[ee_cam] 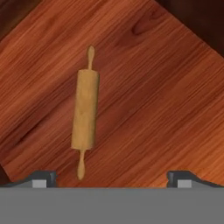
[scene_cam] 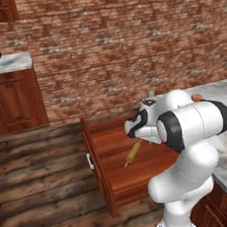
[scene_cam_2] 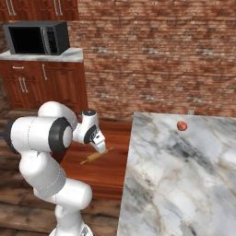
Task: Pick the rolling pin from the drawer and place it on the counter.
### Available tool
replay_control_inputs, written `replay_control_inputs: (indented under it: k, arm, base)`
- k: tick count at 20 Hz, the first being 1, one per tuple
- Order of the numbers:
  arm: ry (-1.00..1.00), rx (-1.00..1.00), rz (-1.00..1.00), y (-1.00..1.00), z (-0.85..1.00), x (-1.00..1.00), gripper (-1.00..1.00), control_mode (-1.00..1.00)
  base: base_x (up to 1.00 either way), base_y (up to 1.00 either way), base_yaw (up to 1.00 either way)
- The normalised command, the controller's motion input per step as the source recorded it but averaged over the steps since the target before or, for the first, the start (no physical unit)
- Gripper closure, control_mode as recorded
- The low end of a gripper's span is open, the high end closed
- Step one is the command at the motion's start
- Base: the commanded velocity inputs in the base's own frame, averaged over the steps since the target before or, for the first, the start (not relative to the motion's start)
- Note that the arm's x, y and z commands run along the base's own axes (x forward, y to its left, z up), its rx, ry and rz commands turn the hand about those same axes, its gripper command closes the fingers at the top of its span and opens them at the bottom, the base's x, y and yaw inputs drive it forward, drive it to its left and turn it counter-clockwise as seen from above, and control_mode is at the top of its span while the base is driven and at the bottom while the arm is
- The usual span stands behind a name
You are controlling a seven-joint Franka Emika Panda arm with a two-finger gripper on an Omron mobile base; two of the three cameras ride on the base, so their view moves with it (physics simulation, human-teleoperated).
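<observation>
Wide apart stand the two dark tips of my two-finger gripper [ee_cam: 111, 178], nothing between them, and I hang above the drawer floor without touching anything. Right below me, a little toward one tip in the hand view, lies the slim light-tan wooden rolling pin [ee_cam: 85, 110] with a thin peg handle at each end. It lies flat on the boards, clear of both my tips. From the left base camera I see that same pin [scene_cam: 132, 152] resting at a slant on the floor of the wide, shallow reddish-brown wooden drawer [scene_cam: 110, 178], which is pulled well out, its small silver-white bar handle on the front panel. My white arm comes in over the open drawer, wrist bent down toward the pin. From the right base camera the pin [scene_cam_2: 95, 156] sits just under my hand. Beside the drawer runs the big white-and-grey veined marble counter [scene_cam_2: 184, 184] on its reddish-brown base. On that slab, well away from me, sits a small round reddish-orange object [scene_cam_2: 182, 126]. Farther back, against the brick wall, a black microwave [scene_cam_2: 38, 38] stands on a smaller marble top.
</observation>
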Motion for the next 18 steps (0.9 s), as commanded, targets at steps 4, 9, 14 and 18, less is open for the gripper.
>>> replay_control_inputs:
  k: [4, 9, 14, 18]
  arm:
    - [0.00, 0.00, 0.00, 0.18, -0.46, 0.59, -1.00, -1.00]
    - [0.10, 0.00, 0.00, 0.00, -0.64, 0.51, -1.00, -1.00]
    - [0.05, 0.00, 0.00, 0.05, -0.55, 0.41, -1.00, -1.00]
    - [0.00, -0.04, 0.00, 0.23, -0.46, 0.44, -1.00, -1.00]
  base:
    - [0.00, 0.00, 0.00]
    - [0.00, 0.00, 0.00]
    - [0.00, 0.00, 0.00]
    - [0.00, 0.00, 0.00]
